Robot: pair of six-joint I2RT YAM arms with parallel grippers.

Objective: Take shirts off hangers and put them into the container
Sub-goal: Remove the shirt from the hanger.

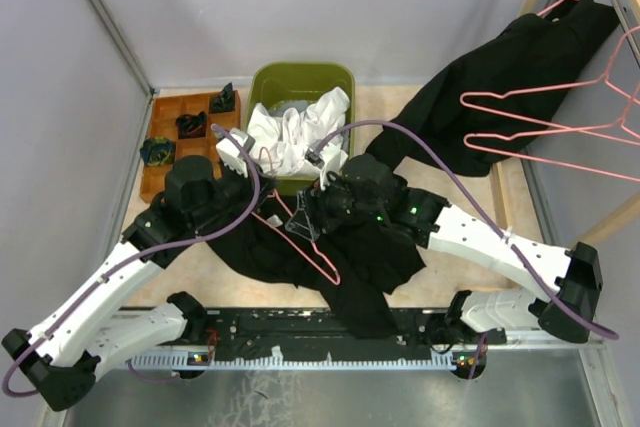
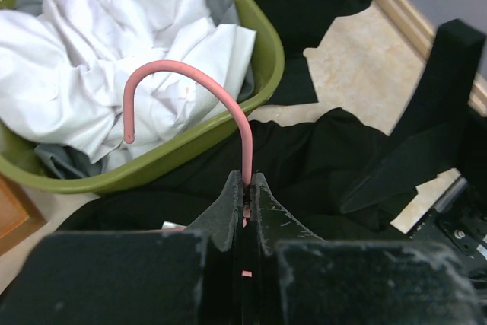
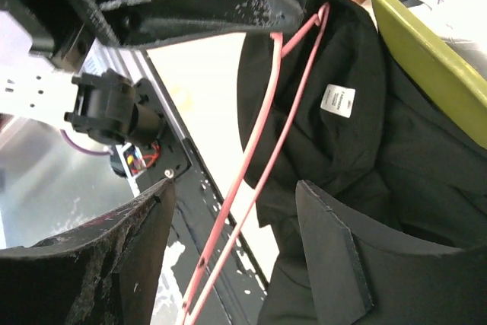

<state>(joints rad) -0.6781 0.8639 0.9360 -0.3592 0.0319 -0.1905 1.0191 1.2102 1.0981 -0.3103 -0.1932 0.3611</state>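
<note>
The black shirt (image 1: 365, 292) lay crumpled on the table, lower middle of the top view, just below the green tub (image 1: 300, 69). Its pink hanger (image 2: 242, 131) was pinched tight at the neck, right under the hook, by the left gripper (image 2: 245, 186). The right gripper (image 3: 234, 195) was wide open, with the hanger wires running between its fingers and nothing gripped. The white collar tag (image 3: 337, 100) had print too small to read. Both arms reached in from the bottom corners, meeting over the shirt.
</note>
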